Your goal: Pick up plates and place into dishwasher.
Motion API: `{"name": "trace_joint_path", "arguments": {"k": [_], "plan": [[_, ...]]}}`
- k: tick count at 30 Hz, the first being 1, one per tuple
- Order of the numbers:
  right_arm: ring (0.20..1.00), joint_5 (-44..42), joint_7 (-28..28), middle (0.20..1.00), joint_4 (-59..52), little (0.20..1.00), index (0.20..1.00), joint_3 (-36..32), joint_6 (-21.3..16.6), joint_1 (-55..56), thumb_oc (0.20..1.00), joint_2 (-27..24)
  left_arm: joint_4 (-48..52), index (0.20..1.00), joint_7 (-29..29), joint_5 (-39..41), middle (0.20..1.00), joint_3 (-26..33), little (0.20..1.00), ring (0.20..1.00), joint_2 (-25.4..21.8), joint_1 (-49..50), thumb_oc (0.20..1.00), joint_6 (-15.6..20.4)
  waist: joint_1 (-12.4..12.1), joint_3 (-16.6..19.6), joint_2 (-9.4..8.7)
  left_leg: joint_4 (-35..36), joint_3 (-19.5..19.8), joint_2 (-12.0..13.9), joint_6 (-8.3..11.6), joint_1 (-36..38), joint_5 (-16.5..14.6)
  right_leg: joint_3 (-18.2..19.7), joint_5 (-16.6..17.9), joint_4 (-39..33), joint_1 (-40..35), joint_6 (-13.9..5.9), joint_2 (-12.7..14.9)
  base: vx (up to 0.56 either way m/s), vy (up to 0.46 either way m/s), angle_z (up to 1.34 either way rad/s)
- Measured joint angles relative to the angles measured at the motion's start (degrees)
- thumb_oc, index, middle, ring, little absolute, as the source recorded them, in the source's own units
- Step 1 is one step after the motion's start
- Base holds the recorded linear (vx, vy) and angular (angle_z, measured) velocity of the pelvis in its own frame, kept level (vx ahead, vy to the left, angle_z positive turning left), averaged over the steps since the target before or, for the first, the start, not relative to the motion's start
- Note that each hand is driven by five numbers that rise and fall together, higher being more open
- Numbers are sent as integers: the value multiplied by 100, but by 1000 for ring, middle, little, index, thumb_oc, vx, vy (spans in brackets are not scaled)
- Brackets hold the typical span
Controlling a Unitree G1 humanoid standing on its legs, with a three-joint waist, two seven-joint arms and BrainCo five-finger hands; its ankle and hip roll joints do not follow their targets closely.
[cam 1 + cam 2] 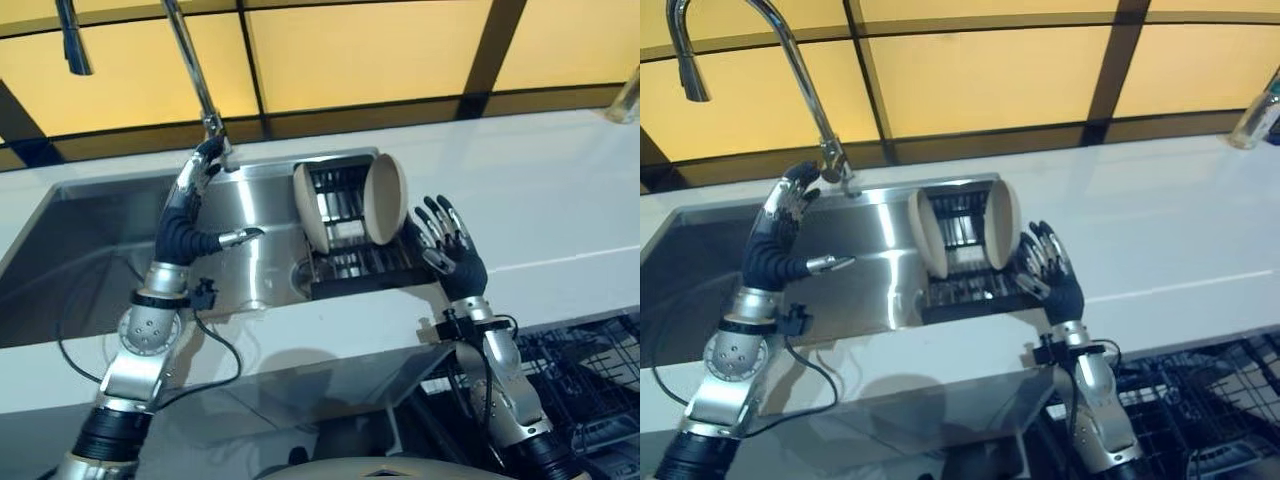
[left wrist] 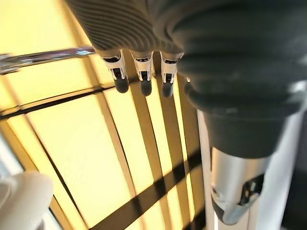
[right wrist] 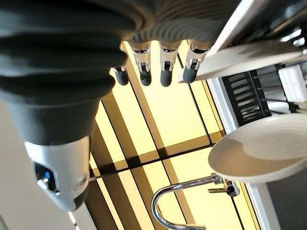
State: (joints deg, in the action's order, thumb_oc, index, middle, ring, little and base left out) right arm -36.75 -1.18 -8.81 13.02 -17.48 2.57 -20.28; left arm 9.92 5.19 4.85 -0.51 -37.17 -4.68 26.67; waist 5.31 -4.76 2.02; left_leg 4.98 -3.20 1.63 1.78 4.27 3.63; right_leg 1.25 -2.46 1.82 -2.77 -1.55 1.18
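Left eye view: two beige round ceramic plates [image 1: 388, 198] stand on edge in the black wire dish rack [image 1: 362, 262] at the steel sink's [image 1: 90, 240] right end. The right hand [image 1: 452, 250], fingers relaxed (empty), hovers beside them. The left hand [image 1: 190, 205], likewise unclenched, is near the chrome faucet [image 1: 190, 62].

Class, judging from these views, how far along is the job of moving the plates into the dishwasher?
Nothing looks done: both plates stand in the sink rack. In hand: nothing; the open right hand is beside the nearer plate, the left hand open over the sink. Left: everything, into the dishwasher rack.
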Motion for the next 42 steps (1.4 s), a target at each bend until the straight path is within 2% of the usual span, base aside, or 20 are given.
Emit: {"name": "trace_joint_path", "arguments": {"k": [4,7,9,11,13,15,19,24,30,36,38,42], "plan": [[1000,-24,-57,1000,2,1000,1000,-44,137,-4,1000,-144,-387,1000,7,-1046,1000,-103,1000,1000,-1036,-506,1000,-128,83,78,153,0,-98,6,-4,15,-3,67,20,-1,15,-7,-3,28,39,-8],[1000,-104,-78,1000,9,1000,1000,-42,188,-17,1000,-236,-1144,1000,-85,-1575,1000,-556,1000,1000,-1961,-1241,1000,-205,162,167,291,0,-145,8,-5,25,-2,83,32,-1,11,-14,-3,33,18,-5],[1000,-118,-75,1000,25,1000,1000,-55,193,-19,1000,-323,-1426,1000,-207,-1725,1000,-730,1000,1000,-2196,-1620,1000,-294,199,222,375,2,-167,6,-5,30,-2,110,39,-9,13,-18,-2,22,15,-5],[1000,-120,-66,1000,35,1000,1000,-62,193,-20,1000,-376,-1534,1000,-403,-1916,1000,-1082,1000,1000,-2545,-2033,1000,-376,238,246,419,1,-185,14,-4,34,-1,125,50,-12,18,-14,-12,31,27,-5],[1000,-122,-25,1000,58,1000,1000,-39,195,-42,1000,-417,-1807,1000,-467,-2294,1000,-1875,1000,1000,-3026,-2700,1000,-377,325,258,447,2,-195,14,-5,42,0,131,53,-9,15,-18,-11,40,23,-3],[1000,-160,-7,1000,57,1000,1000,-37,195,-56,1000,-460,-2100,1000,-553,-2449,1000,-2395,1000,1000,-3342,-3215,1000,-399,355,252,499,2,-242,9,-6,56,-1,146,64,-7,21,-33,-1,50,6,-9],[1000,-219,64,1000,58,1000,1000,8,195,-54,1000,-533,-2227,1000,-772,-2434,1000,-2983,1000,1000,-3449,-3887,1000,-452,458,244,524,3,-288,15,-5,86,-2,148,70,-3,3,-32,-4,59,-9,-4],[1000,-223,154,1000,62,1000,1000,96,194,-55,1000,-567,-2239,1000,-1195,-2556,1000,-3082,1000,1000,-3406,-3893,1000,-439,525,242,541,3,-310,15,-4,98,-3,152,77,9,17,-22,-11,63,-18,-3],[1000,-234,154,1000,90,1000,1000,97,193,-45,1000,-609,-2372,1000,-1303,-2670,1000,-3432,1000,1000,-3403,-3897,1000,-318,524,243,541,5,-385,14,2,91,-9,254,77,26,89,-24,-14,55,-18,-5],[1000,-344,127,1000,92,1000,1000,94,192,5,1000,-681,-2616,1000,-1134,-3177,1000,-3431,1000,1000,-3365,-3779,1000,-94,674,242,535,5,-463,10,-20,102,-29,329,90,37,102,-41,-17,48,7,-7],[1000,-346,122,1000,92,1000,1000,90,192,21,1000,-769,-2675,1000,-956,-3367,1000,-3431,1000,1000,-3323,-3703,1000,-53,785,241,535,6,-474,8,-22,104,-32,339,92,35,98,-45,-17,55,6,-3],[1000,-347,122,1000,92,1000,1000,76,192,84,1000,-785,-2851,1000,-605,-3811,1000,-3490,1000,1000,-3217,-3619,1000,22,801,241,535,5,-572,28,-20,126,-35,430,125,26,101,-48,-42,61,-6,-12]]}}
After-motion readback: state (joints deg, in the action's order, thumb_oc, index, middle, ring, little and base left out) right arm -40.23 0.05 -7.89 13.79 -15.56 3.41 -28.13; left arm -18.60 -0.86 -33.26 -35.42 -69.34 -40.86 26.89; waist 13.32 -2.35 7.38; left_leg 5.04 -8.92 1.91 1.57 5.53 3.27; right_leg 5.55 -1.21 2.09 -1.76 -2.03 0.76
